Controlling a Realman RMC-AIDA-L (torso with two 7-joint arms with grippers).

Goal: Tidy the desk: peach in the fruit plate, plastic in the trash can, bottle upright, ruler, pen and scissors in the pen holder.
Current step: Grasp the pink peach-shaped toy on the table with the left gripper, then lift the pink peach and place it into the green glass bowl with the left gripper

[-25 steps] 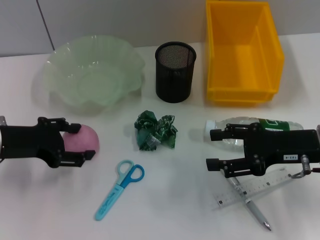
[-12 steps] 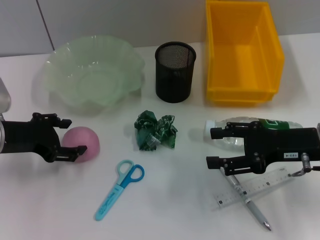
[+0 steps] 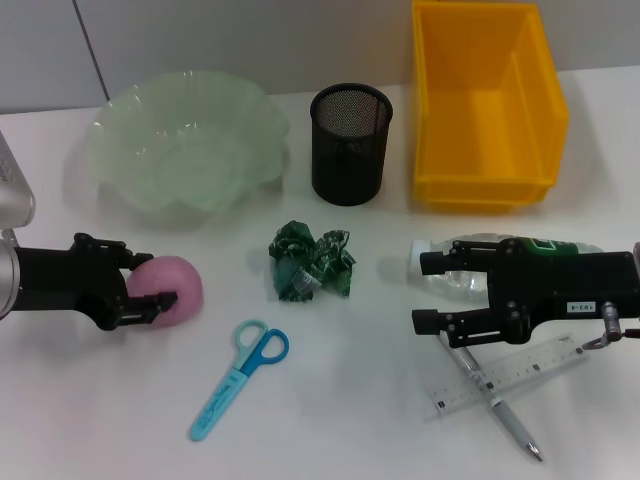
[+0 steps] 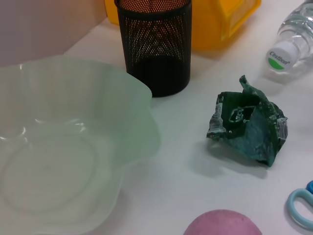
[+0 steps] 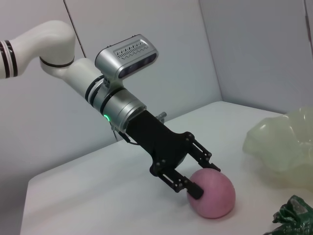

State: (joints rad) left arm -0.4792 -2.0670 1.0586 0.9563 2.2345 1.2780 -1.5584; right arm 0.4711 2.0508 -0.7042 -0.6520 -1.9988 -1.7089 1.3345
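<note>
Left gripper [image 3: 150,282] has pulled back and dropped lower over the last second; fingers now spread around the near flank of the peach [image 3: 170,285], tips touching or nearly so, not clamped. Peach sits on the table just in front of the fruit plate [image 3: 120,135] (nothing moved yet). Looks like the grasp is about to close. Right gripper [image 3: 430,295] hangs open over the lying bottle [image 3: 540,246], unchanged
</note>
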